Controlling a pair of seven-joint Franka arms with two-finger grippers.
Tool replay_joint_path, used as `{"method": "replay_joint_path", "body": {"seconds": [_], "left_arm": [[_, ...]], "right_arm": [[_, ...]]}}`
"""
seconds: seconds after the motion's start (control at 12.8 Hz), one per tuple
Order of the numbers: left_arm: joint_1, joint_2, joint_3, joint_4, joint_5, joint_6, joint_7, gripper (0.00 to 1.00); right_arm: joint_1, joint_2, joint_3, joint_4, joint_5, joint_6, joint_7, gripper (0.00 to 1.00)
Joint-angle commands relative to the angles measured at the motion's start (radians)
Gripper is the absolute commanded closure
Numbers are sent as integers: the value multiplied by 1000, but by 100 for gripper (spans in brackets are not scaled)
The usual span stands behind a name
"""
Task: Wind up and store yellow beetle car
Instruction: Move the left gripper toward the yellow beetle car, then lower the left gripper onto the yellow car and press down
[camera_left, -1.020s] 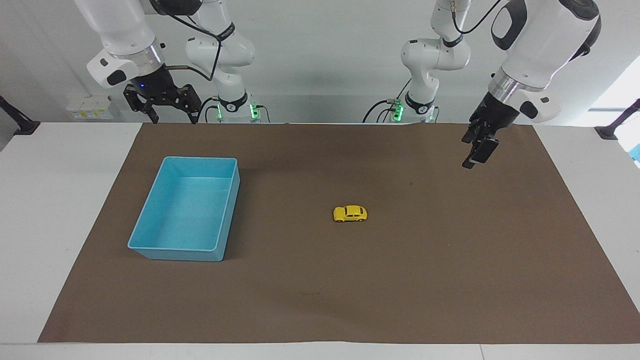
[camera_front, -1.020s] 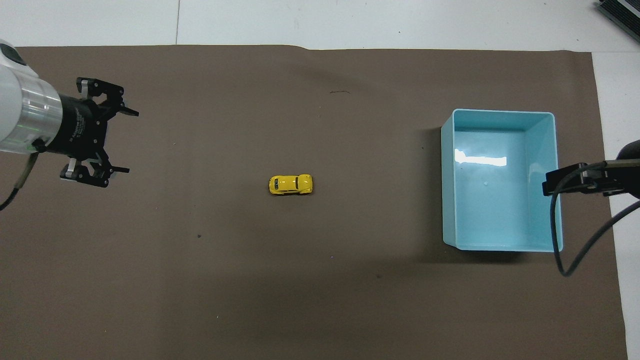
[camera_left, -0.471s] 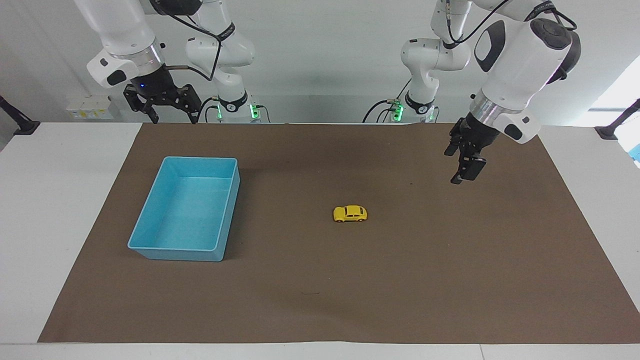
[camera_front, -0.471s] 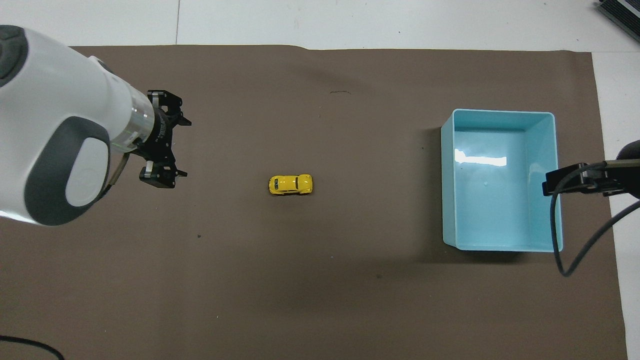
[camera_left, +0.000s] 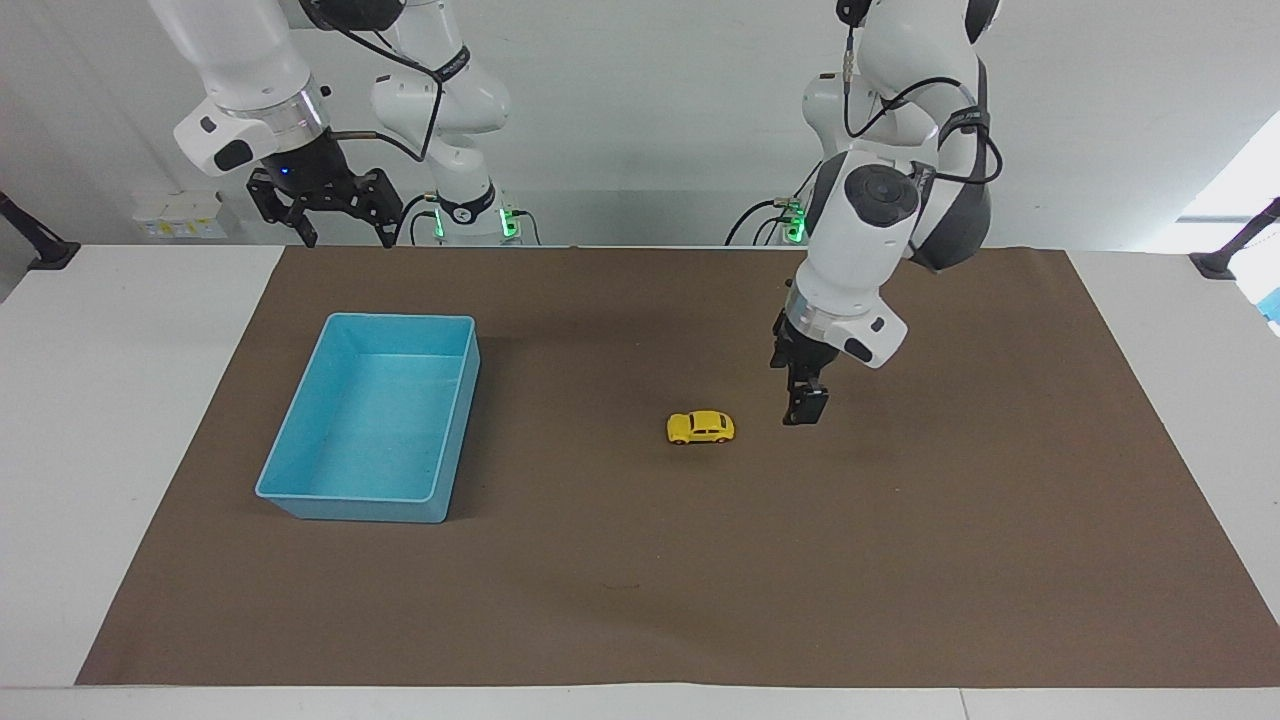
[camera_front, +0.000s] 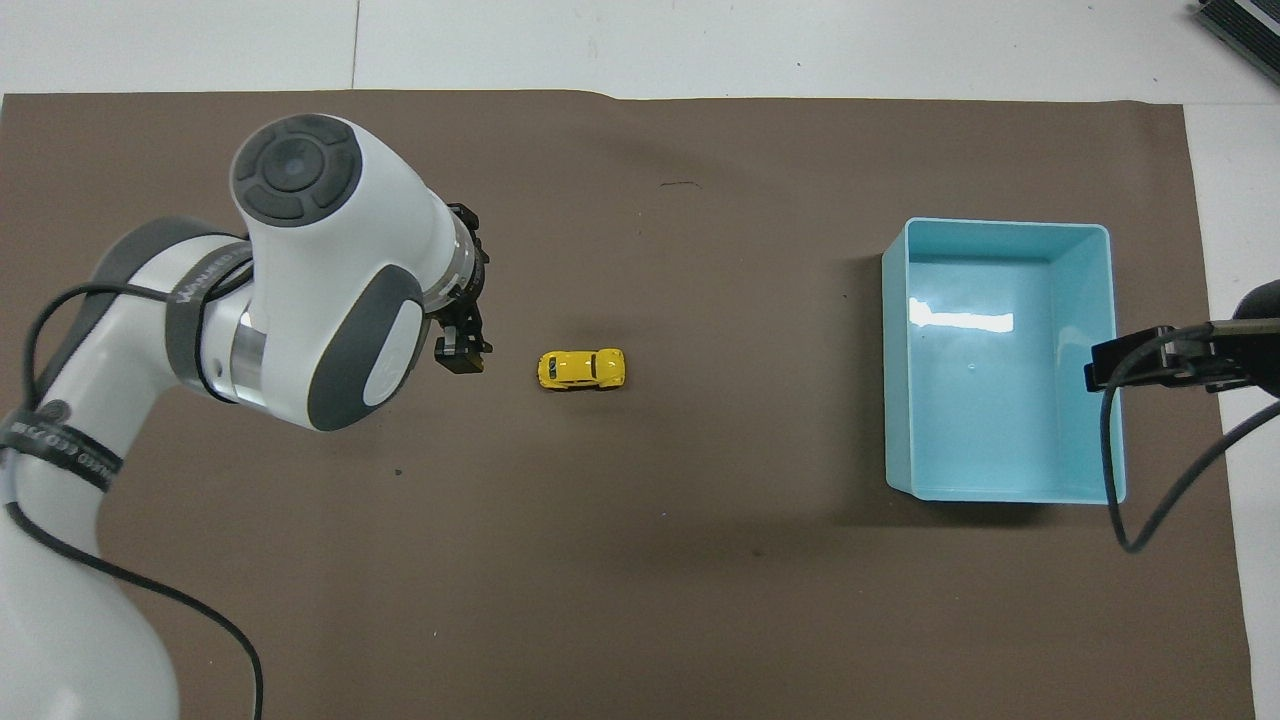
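The yellow beetle car (camera_left: 700, 428) (camera_front: 582, 369) stands on its wheels near the middle of the brown mat (camera_left: 900, 560). My left gripper (camera_left: 806, 410) hangs low over the mat beside the car, toward the left arm's end of the table, not touching it. It is open and holds nothing. In the overhead view the arm covers most of it and one finger (camera_front: 461, 357) shows. My right gripper (camera_left: 340, 228) waits open and empty in the air at the right arm's end of the table.
An empty light blue bin (camera_left: 350, 506) (camera_front: 1005, 490) sits on the mat toward the right arm's end of the table. White tabletop (camera_left: 120, 420) borders the mat.
The left arm has swung in from its end of the table and come down, bringing its gripper close beside the car. The car, the bin and the right arm have not moved.
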Motion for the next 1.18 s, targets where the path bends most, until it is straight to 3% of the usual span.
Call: {"method": "replay_joint_path", "body": {"seconds": [0.0, 0.24, 0.39, 0.71, 1.1], "left_arm": [[-31, 52, 13, -6, 20, 62, -105, 0], [-79, 84, 13, -46, 18, 119, -147, 0], [-125, 156, 13, -46, 20, 136, -171, 0], [-142, 160, 12, -92, 11, 210, -199, 0], [-153, 152, 15, -125, 12, 198, -199, 0]], "right_arm": [[-5, 1, -1, 2, 15, 5, 12, 0], [-5, 1, -1, 2, 15, 5, 12, 0], [-5, 1, -1, 2, 15, 5, 12, 0], [-5, 1, -1, 2, 15, 5, 12, 0], [-5, 1, -1, 2, 15, 5, 12, 0]]}}
